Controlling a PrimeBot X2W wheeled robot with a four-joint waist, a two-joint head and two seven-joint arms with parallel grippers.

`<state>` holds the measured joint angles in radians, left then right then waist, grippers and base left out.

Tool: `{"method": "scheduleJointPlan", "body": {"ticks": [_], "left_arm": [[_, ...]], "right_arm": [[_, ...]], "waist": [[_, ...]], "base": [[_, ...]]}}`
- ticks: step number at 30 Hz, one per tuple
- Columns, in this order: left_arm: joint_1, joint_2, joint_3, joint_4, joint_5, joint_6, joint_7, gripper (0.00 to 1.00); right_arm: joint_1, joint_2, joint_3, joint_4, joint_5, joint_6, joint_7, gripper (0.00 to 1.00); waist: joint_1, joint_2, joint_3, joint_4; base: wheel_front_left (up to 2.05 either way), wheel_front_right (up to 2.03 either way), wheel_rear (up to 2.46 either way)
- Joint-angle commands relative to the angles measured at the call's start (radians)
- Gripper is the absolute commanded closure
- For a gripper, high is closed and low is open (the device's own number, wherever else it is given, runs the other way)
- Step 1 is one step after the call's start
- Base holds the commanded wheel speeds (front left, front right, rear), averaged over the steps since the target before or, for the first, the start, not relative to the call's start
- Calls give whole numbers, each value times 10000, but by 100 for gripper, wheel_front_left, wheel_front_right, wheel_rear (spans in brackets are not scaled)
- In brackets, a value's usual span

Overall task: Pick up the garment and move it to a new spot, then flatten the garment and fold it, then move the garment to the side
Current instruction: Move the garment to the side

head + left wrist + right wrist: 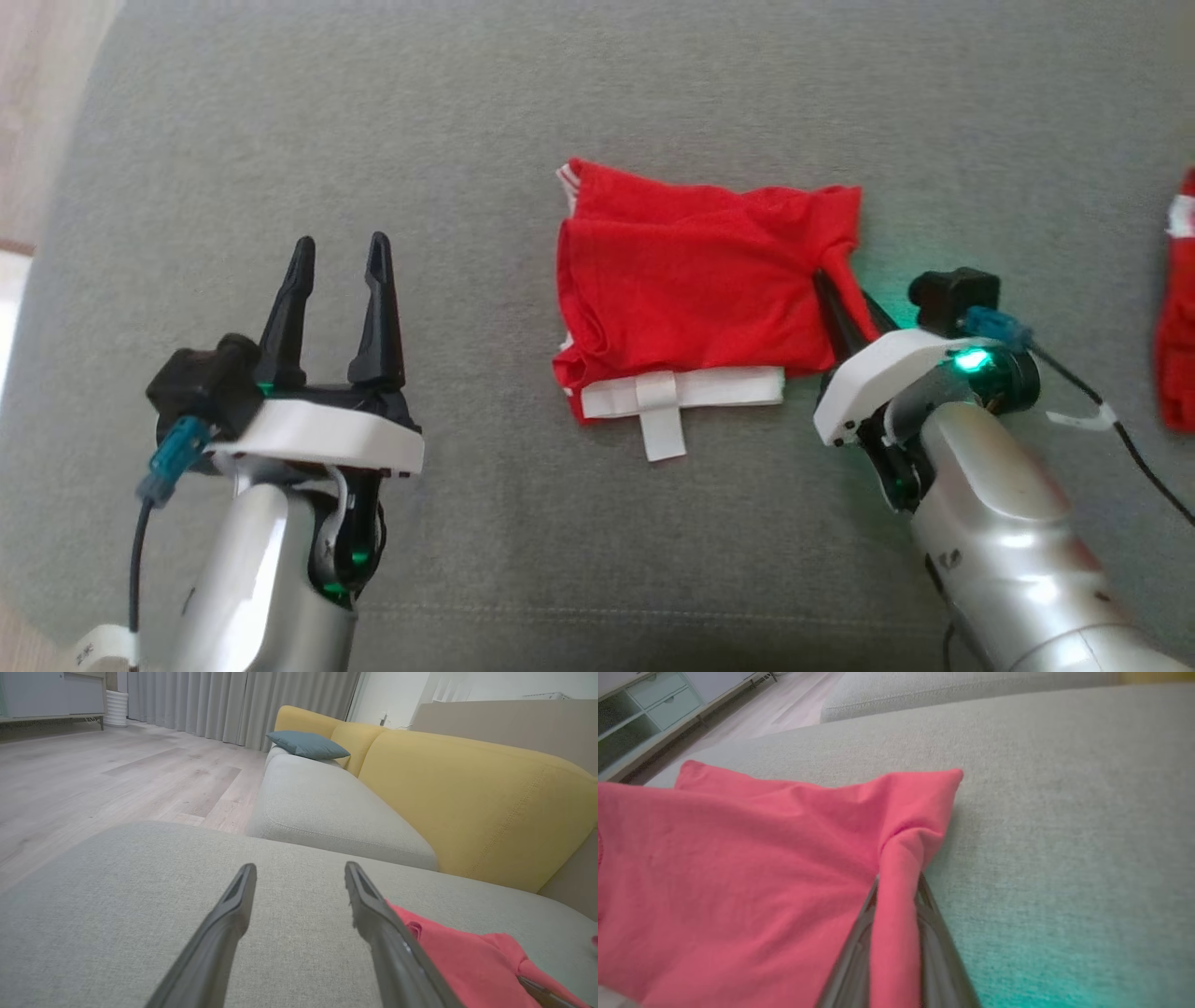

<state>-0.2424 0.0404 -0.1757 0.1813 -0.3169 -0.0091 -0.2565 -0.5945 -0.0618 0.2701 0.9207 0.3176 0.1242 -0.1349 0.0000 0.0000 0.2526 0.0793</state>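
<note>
You see grey seat cushion, yellow backrest behind, blue pillow on far seat, red cloth at cushion's right edge.

Head cam: steep down on cushion. L wrist: low, faces yellow backrest. R wrist: close on garment, shared w/ head.
</note>
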Motion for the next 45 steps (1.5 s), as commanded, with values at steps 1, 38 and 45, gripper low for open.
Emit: {"method": "scheduleJointPlan", "body": {"ticks": [1,38,45], "left_arm": [[-376,99,371,-344,86,-42,-53,0],[-1155,99,439,-471,442,-488,-53,0],[-1105,99,527,-413,495,-596,-53,0]], "right_arm": [[-243,116,198,-117,-243,65,-166,100],[-1005,-5297,-1776,-2969,-2687,65,2026,100],[-656,-4980,-2384,-3342,-3029,65,2098,71]], "waist": [[0,0,-81,-189],[0,0,1019,-2843],[0,0,1061,-2790]], "base": [[0,0,0],[0,0,0],[0,0,0]]}}
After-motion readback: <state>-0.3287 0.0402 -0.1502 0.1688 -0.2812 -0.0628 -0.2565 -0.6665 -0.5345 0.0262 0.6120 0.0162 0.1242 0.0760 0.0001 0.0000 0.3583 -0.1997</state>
